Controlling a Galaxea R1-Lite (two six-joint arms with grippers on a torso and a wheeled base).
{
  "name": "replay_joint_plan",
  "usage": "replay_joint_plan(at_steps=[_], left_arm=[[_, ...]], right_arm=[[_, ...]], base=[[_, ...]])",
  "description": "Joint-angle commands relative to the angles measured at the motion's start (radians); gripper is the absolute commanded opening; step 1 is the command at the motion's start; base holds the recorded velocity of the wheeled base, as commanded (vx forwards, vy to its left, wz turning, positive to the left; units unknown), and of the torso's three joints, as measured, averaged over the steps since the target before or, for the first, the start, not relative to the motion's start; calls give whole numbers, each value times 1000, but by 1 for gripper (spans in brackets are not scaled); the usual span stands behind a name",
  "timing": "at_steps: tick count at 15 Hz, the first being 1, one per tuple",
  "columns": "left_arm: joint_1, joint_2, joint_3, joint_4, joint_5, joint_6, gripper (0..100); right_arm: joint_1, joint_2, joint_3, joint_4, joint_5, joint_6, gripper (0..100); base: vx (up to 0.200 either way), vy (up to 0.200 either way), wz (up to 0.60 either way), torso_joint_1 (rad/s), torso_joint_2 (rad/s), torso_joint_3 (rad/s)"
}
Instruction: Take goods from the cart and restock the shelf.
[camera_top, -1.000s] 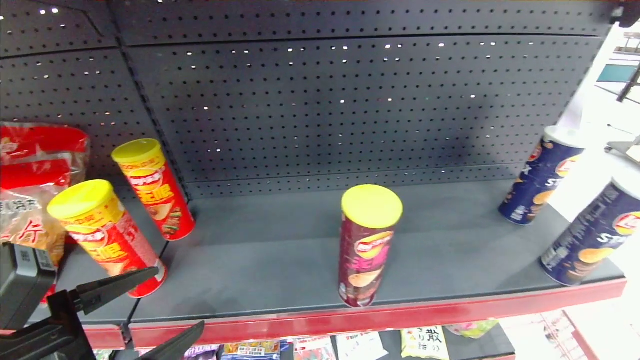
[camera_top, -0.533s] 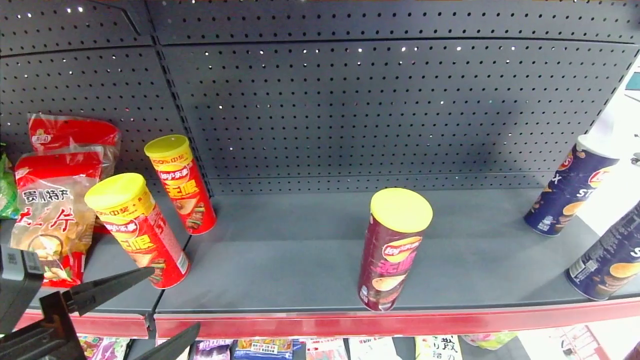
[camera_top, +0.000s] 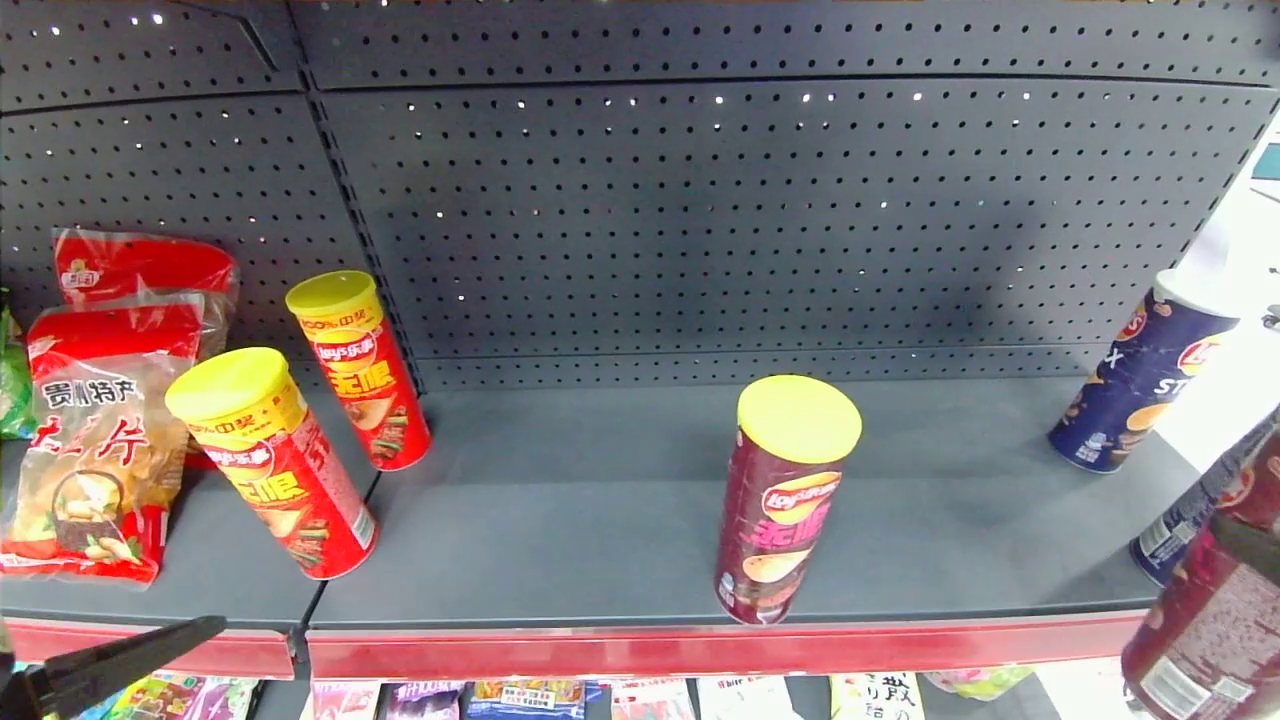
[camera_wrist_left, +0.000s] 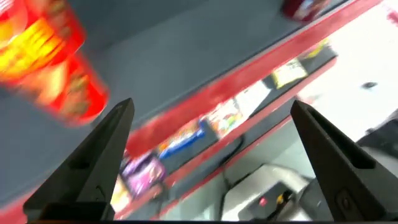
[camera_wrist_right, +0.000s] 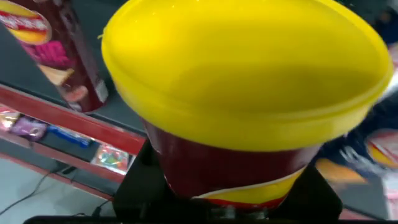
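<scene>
The right pincer (camera_wrist_right: 224, 208) is pinching the held maroon can (camera_wrist_right: 249, 81) from both sides, below its lid, and the can's yellow lid is facing the wrist camera. In the head view this held maroon can (camera_top: 1210, 620) is showing at the lower right corner, tilted, in front of the red rail (camera_top: 700, 648) of the shelf (camera_top: 560, 540) and partly covering the near blue can (camera_top: 1185, 520). The far blue can (camera_top: 1140, 370) is standing deeper on the shelf, near the pegboard wall (camera_top: 700, 200). The standing maroon can (camera_top: 785, 500) is resting upright close to the front edge, about in the middle, well apart from the blue cans. On the left side the front red can (camera_top: 270, 460) and the back red can (camera_top: 360, 370) are standing one behind the other, and the snack bags (camera_top: 100, 440) are leaning just beside them. The left pincer (camera_wrist_left: 212, 104) is hanging spread wide with nothing between its fingers (camera_wrist_left: 112, 149), below and in front of the red rail at the left end, with the front red can above it. Colourful packets (camera_top: 650, 695) are lying on the level under the shelf.
</scene>
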Motion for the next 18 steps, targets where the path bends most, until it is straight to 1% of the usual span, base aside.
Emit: replay_joint_plan(at_steps=[1,2,3,4,5,6,7,8,9,10,11,12,14,15,17,18], left_arm=[[0,-173,-86,190,71,0,100],[0,-219,-110,270,92,0,100],[9,-279,-132,357,126,0,100],[28,-325,-142,418,166,0,100],[52,-359,-142,451,192,0,100],[72,-377,-142,461,198,0,100],[144,-404,-147,487,198,0,100],[212,-410,-164,515,198,0,100],[275,-414,-187,558,198,0,100],[332,-430,-199,601,198,0,100],[350,-445,-199,616,198,0,100],[361,-519,-178,645,198,1,100],[362,-631,-162,722,197,20,100],[362,-640,-164,750,192,20,100],[362,-640,-150,748,189,26,100],[362,-640,-129,745,192,24,100]], right_arm=[[1,176,-41,-66,62,2,0],[3,213,-60,-83,67,3,0],[16,260,-93,-95,68,12,0],[44,302,-119,-110,70,34,0],[61,340,-135,-141,70,60,0],[70,371,-139,-169,70,71,0],[81,446,-144,-265,71,77,0],[92,500,-153,-325,77,77,0],[101,549,-175,-365,99,77,0],[107,596,-205,-376,114,75,0],[110,621,-224,-380,117,74,0],[124,685,-285,-391,117,77,0],[141,771,-346,-429,140,77,0],[148,822,-368,-463,168,77,0],[151,900,-409,-509,212,75,0],[158,935,-438,-512,223,74,0]], base=[[0,0,0,0,0,0],[0,0,0,0,0,0],[0,0,0,0,0,0],[0,0,0,0,0,0],[0,0,0,0,0,0],[0,0,0,0,0,0],[0,0,0,0,0,0],[0,0,0,0,0,0],[0,0,0,0,0,0],[0,0,0,0,0,0],[0,0,0,0,0,0],[0,0,0,0,0,0],[0,0,0,0,0,0],[0,0,0,0,0,0],[0,0,0,0,0,0],[0,0,0,0,0,0]])
